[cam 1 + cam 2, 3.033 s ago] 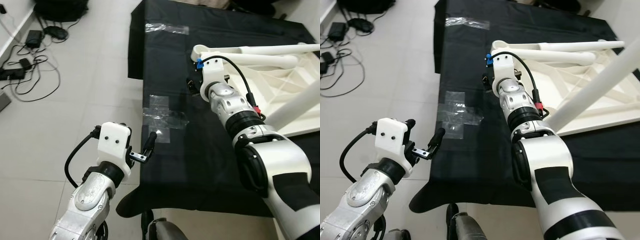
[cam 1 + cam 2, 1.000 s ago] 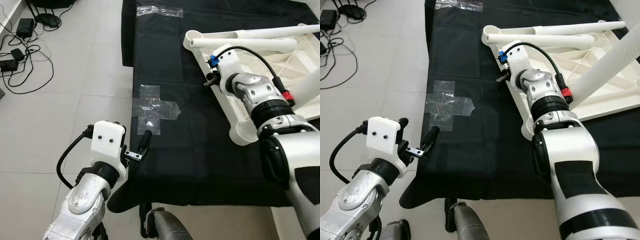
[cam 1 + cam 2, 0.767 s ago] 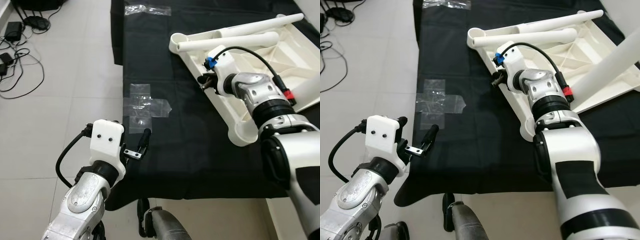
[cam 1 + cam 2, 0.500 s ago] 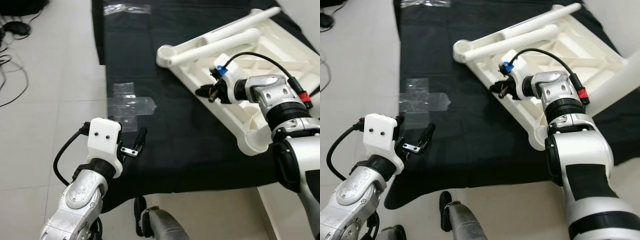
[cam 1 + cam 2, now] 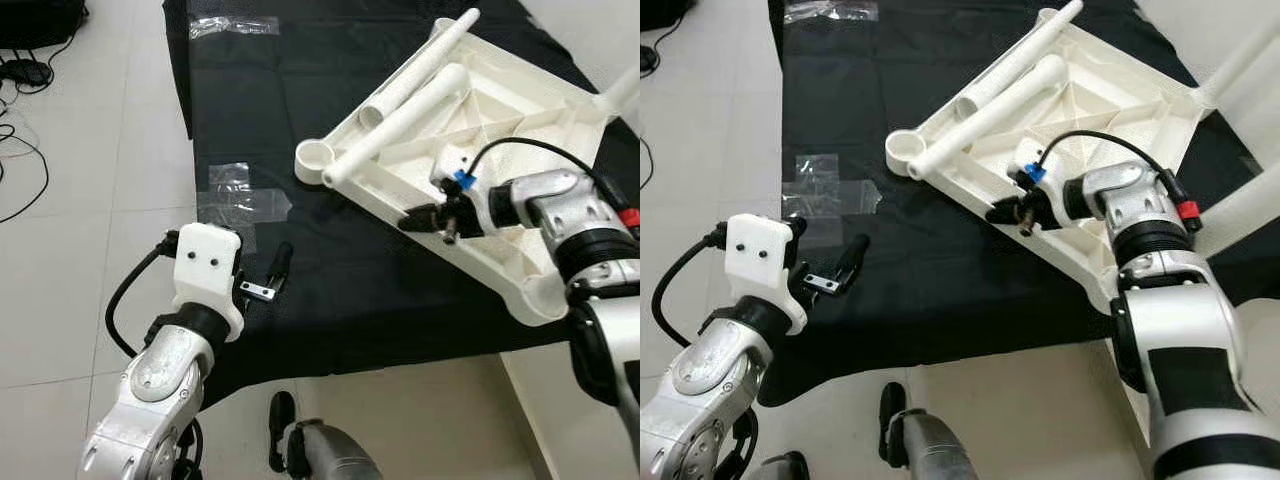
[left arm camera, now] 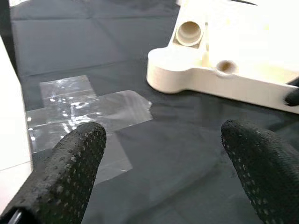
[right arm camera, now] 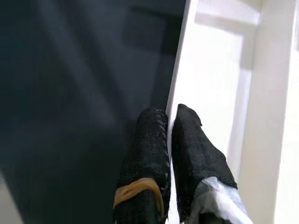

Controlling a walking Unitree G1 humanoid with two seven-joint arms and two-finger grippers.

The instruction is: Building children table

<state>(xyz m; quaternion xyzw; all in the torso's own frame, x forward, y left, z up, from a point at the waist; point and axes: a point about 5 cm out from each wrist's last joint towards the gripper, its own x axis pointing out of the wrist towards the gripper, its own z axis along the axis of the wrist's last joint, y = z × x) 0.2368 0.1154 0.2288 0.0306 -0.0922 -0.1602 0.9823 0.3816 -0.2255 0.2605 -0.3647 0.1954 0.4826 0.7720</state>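
White tabletop [image 5: 520,110] edge pinched in right gripper [image 7: 169,126] jaws; left gripper [image 6: 161,154] jaws apart over black cloth [image 5: 330,290].

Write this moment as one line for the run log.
right pincer: shut on tabletop rim | left pincer: open, idle over black cloth

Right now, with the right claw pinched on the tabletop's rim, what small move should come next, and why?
Probably keep dragging: the right claw grips the near rim of the upturned white tabletop on the black cloth, and its near corner sits by the cloth's edge. The left claw hovers open, unused.
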